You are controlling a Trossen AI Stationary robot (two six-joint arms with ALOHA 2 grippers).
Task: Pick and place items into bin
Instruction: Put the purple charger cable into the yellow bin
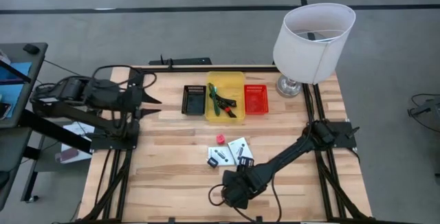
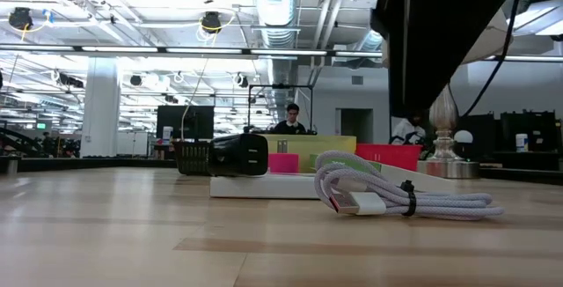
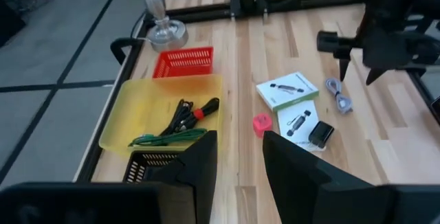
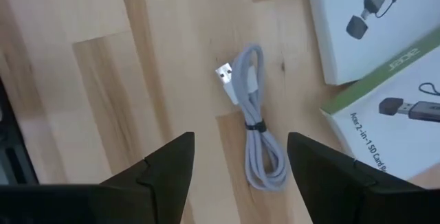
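Note:
The small silver cable (image 4: 256, 131) lies coiled on the wood, near the table's near edge. My right gripper (image 4: 240, 139) hovers open above it, one finger on either side, touching nothing. Beside the cable lie two white cards (image 1: 239, 147), one with a black adapter (image 1: 245, 161) on it, and the pink-red cube (image 1: 220, 139). The green cable (image 3: 168, 138) and the black cable with a red tie lie inside the yellow bin (image 1: 214, 81). My left gripper (image 1: 152, 102) moves, open, at the table's left side, above the wood.
A black bin (image 1: 194, 99) and a red bin (image 1: 256, 98) flank the yellow one. The white lamp (image 1: 313, 38) stands at the far right corner. Bare wood lies to the left of the cards and cube.

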